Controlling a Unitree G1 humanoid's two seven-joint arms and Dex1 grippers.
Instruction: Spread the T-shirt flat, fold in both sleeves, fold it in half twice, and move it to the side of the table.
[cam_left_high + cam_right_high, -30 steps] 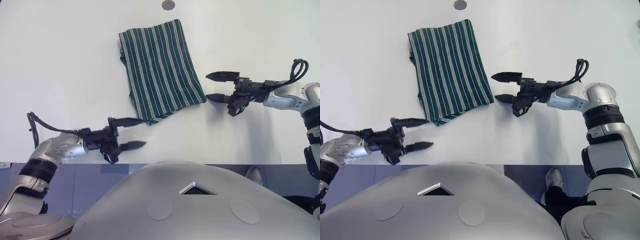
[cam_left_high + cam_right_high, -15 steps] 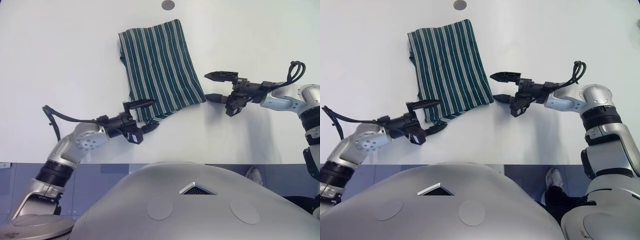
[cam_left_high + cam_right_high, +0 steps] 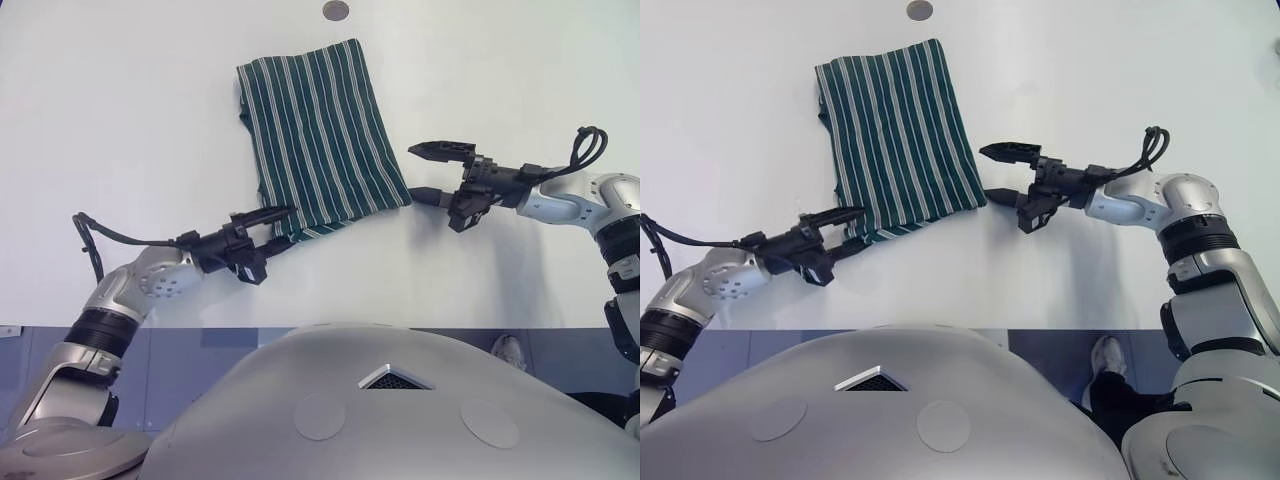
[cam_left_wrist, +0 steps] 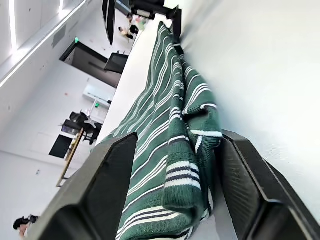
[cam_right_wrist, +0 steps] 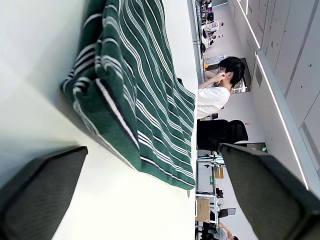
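The left gripper (image 3: 286, 225) has slid forward since a second ago and now straddles the near corner of the folded green striped T-shirt (image 3: 320, 130). Its fingers (image 4: 107, 185) are spread with the bunched hem between them, one touching the cloth. The right gripper (image 3: 412, 172) has edged slightly closer and hovers, spread wide, just beside the T-shirt's right near corner. The T-shirt lies flat as a folded rectangle on the white counter (image 3: 120, 120), near a small round grey disc (image 3: 336, 10) at the far side
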